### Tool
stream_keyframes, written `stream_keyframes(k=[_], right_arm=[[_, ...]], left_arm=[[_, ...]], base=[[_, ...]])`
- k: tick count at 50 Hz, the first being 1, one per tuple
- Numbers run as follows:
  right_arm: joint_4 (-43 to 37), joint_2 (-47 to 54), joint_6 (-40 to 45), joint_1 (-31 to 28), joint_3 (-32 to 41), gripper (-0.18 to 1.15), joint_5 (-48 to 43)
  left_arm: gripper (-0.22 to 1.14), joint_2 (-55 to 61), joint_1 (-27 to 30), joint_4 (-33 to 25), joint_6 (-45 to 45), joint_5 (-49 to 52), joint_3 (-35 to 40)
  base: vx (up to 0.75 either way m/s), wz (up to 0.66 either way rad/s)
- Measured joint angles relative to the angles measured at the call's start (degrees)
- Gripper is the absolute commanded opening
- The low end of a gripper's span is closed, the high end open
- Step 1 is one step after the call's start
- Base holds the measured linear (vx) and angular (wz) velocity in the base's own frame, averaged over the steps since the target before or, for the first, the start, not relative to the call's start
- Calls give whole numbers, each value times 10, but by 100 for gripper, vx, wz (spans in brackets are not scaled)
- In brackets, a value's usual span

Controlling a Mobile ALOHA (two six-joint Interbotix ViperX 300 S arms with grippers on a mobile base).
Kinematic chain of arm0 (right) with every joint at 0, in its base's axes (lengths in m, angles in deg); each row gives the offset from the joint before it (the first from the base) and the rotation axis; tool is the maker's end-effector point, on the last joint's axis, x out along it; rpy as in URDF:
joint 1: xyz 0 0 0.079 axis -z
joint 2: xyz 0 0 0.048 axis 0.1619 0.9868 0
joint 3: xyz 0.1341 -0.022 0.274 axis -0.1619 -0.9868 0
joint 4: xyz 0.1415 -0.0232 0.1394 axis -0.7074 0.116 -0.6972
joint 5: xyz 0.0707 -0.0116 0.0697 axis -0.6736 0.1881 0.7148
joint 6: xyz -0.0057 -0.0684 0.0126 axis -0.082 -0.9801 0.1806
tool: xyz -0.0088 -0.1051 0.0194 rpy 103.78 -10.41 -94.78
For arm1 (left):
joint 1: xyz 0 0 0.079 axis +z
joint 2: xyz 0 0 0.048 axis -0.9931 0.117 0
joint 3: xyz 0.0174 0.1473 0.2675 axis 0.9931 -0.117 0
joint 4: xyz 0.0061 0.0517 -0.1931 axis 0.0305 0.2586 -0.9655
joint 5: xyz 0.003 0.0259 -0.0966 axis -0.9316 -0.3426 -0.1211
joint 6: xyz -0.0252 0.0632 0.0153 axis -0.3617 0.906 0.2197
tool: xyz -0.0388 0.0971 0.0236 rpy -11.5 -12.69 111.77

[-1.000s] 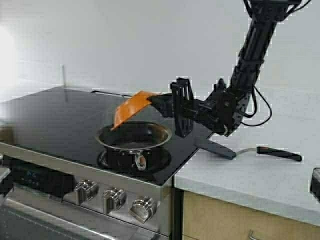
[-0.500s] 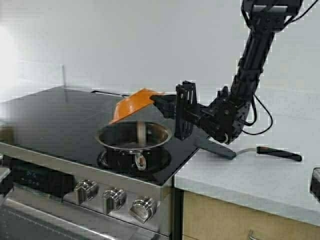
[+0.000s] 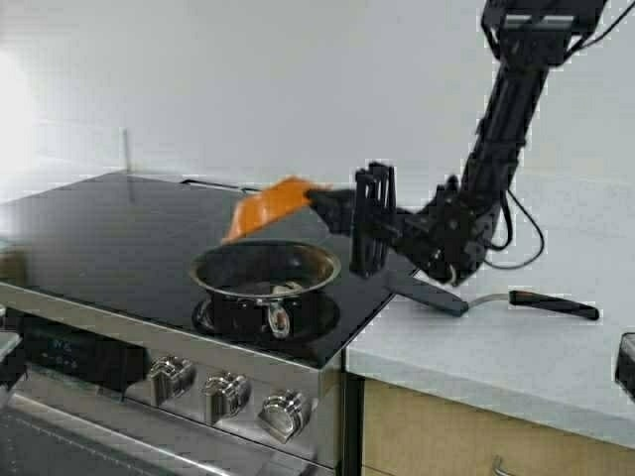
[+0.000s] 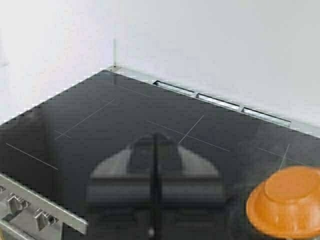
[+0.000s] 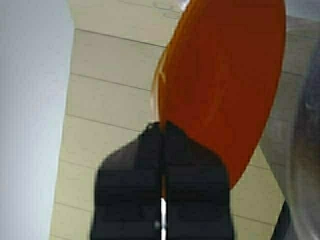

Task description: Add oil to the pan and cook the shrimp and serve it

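Note:
The steel pan (image 3: 323, 265) stands on the front right burner of the black cooktop (image 3: 119, 223). A small pale shrimp (image 3: 282, 289) lies on its dark bottom. My right gripper (image 3: 319, 198) is shut on the rim of an orange bowl (image 3: 266, 209), which it holds tilted, mouth down, above the pan's far side. In the right wrist view the right gripper (image 5: 163, 127) pinches the orange bowl (image 5: 225, 85) at its edge. My left gripper (image 4: 155, 137) is shut with nothing in it, hanging over the cooktop, with the orange bowl (image 4: 287, 200) off to one side. The oil is out of view.
A spatula (image 3: 541, 300) with a flat dark blade (image 3: 432, 295) lies on the white counter (image 3: 496, 347) right of the stove. Knobs (image 3: 228, 395) line the stove front. A dark object (image 3: 627, 365) sits at the counter's right edge.
The shrimp dropped out of the orange bowl and now lies in the pan. The right gripper has drawn back a little to the right, and the bowl is tipped less steeply.

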Motion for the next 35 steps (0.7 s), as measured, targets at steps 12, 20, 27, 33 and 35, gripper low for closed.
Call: stream_keyframes(k=[12,20,27,33,35], right_arm=[[35,-114,-71,2,-54,6,119],[156,-234,-95,11,-67,6,357],[314,-331,-98,10,-70,6,588],[423,-409,-102,0,-98,6,753],[449,-432,-105,-1,-111,6,797]], left_arm=[[3,-1,0,-1,0,0,0],[3,0,0,0,0,0,0],[3,0,0,0,0,0,0],[3,-1,0,0,0,-1,0],[3,-1,0,-1,0,0,0]], base=[[0,0],[0,0],[0,0],[0,0],[0,0]])
